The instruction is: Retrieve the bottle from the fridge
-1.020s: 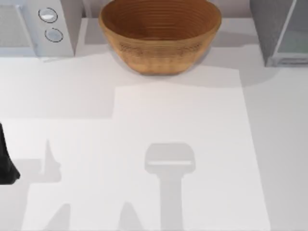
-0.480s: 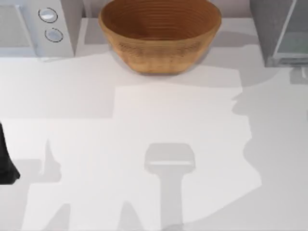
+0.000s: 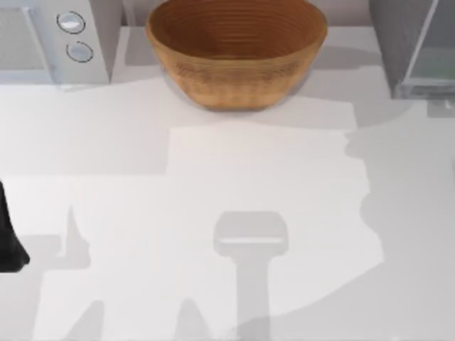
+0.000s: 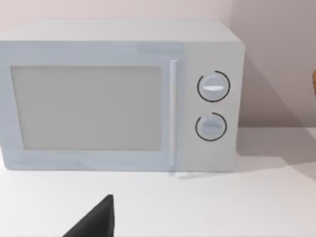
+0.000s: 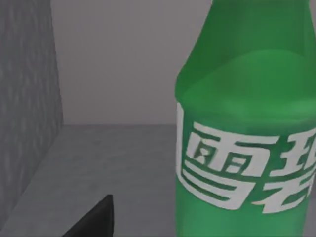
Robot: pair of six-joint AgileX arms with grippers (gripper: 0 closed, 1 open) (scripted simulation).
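A: What takes up most of the top view?

B: The flat white table [image 3: 213, 177], crossed by grey shadows. At its far edge, from left to right: a whitish boxy microwave with two round knobs [image 3: 53, 39], a big ribbed brown wooden bowl [image 3: 236, 50] in the middle, and the plain grey boxy fridge [image 3: 409, 42] at the far right corner, its pale glass-like door panel in a light frame [image 3: 435, 53] swung out towards the right edge.

A: And the bottle?

B: The right wrist view has it close up: a bright green plastic bottle with white lettering on its belly [image 5: 247, 128], standing upright on the grey speckled floor of the fridge, with a grey side wall near it and a plain grey back wall behind.

A: Is the right gripper on it?

B: I cannot tell. One dark finger tip [image 5: 94, 219] shows on the near edge of that view, apart from the bottle and not touching it. Whether the fingers are apart or together is not shown.

A: The left arm?

B: Its dark body [image 3: 8, 238] sits at the table's left edge. The left wrist view faces the microwave front, its window [image 4: 86, 108], vertical handle and both knobs, with one dark finger tip [image 4: 96, 219] over the table. I cannot tell the spread of those fingers either.
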